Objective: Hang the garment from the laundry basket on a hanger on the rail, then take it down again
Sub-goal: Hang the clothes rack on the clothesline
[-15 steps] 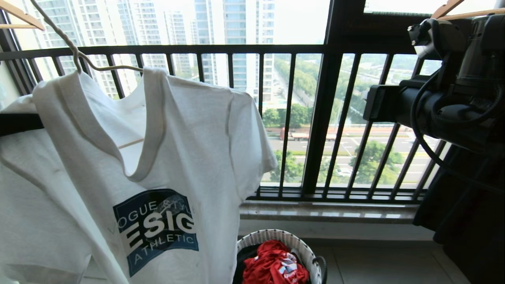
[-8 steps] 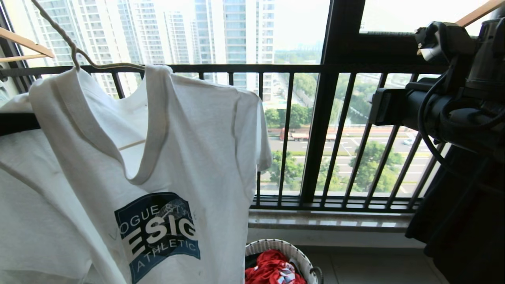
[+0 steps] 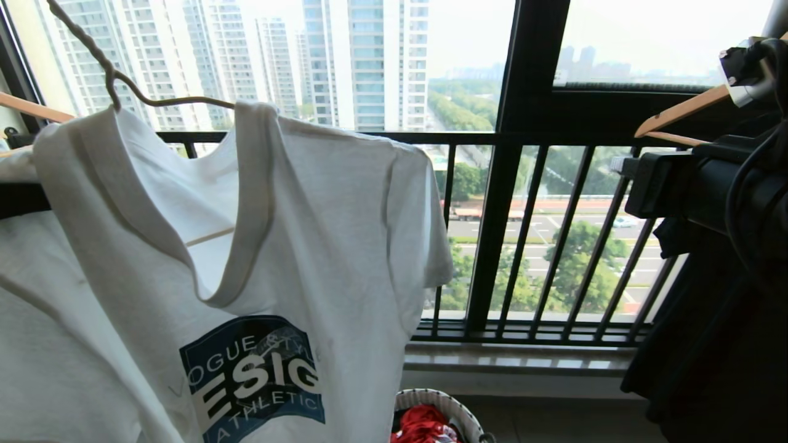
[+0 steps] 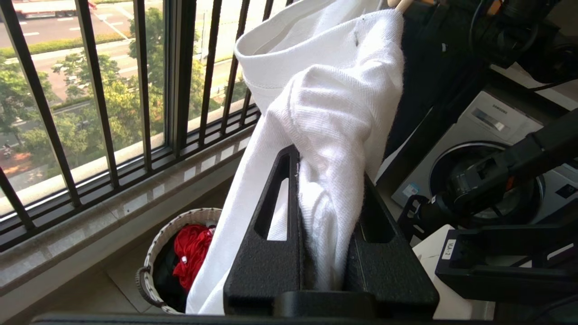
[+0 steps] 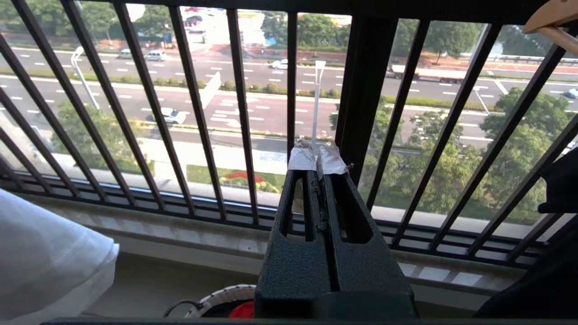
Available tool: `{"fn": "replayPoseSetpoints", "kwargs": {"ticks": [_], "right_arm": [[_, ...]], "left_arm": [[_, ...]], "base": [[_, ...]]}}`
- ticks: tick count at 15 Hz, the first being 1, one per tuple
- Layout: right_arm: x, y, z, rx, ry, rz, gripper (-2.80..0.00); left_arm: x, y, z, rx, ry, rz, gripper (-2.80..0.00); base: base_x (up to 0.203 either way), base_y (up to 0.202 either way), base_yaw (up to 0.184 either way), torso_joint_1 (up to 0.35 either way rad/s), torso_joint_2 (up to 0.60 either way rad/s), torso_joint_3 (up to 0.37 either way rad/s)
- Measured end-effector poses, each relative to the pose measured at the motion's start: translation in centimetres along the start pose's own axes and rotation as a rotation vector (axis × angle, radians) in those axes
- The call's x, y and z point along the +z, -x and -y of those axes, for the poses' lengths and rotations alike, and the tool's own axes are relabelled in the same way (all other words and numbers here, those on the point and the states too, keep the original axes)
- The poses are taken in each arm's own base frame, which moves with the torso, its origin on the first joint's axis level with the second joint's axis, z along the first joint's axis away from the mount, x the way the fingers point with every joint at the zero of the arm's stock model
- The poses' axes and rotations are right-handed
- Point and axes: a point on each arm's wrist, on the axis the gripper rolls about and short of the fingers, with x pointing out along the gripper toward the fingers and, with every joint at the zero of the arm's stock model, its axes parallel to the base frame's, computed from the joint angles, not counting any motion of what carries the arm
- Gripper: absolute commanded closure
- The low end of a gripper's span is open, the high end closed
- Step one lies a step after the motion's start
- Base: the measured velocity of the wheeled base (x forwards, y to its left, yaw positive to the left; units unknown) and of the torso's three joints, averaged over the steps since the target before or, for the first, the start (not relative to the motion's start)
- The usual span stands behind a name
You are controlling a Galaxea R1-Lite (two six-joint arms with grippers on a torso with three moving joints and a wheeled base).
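One gripper, the left gripper (image 4: 323, 212), is clamped on a fold of the garment (image 3: 246, 258), which hangs on the hanger (image 3: 123, 83) at left; the right gripper (image 5: 319, 164), empty and closed, is moving far right.

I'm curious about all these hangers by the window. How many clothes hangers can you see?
3: the thin wire hanger inside the white T-shirt, a wooden hanger at the far left, and another wooden one at the upper right. More may hang out of view.
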Motion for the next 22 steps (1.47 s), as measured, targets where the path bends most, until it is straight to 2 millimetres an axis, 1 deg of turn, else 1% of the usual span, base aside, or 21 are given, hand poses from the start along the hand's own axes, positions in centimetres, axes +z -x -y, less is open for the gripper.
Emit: {"fn": "replayPoseSetpoints", "kwargs": {"ticks": [2,4,7,9,12,16,22], "right_arm": [[-0.2,1.4,0.6,0.000,-0.003,0.007,0.00],[0.2,2.8,1.1,0.002,-0.002,0.037,0.00],[0.9,4.4,1.6,0.005,0.012,0.079,0.00],[1.0,5.1,1.9,0.005,0.016,0.091,0.00],[0.7,5.6,2.1,0.008,0.039,0.058,0.00],[0.8,5.9,2.2,0.008,0.038,0.064,0.00],[0.9,6.1,2.3,0.008,0.040,0.072,0.00]], "left_arm": [[0.0,0.0,0.1,0.000,-0.004,0.000,0.00],[0.0,0.0,0.1,-0.001,-0.004,0.000,0.00],[0.0,0.0,0.2,-0.002,-0.005,0.000,0.00],[0.0,0.0,0.2,-0.003,-0.001,-0.001,0.00],[-0.2,0.0,0.6,-0.005,0.015,-0.001,0.00],[-0.4,0.1,1.5,-0.004,0.003,0.002,0.00],[-0.4,0.2,1.9,-0.004,-0.008,0.004,0.00]], "base": [[0.000,0.000,0.000,0.263,-0.59,-0.328],[0.000,0.000,0.000,0.280,-0.61,-0.334],[0.000,0.000,0.000,0.208,-0.44,-0.236],[0.000,0.000,0.000,0.181,-0.37,-0.193],[0.000,0.000,0.000,0.166,-0.35,-0.187],[0.000,0.000,0.000,0.162,-0.33,-0.172],[0.000,0.000,0.000,0.158,-0.31,-0.165]]}}
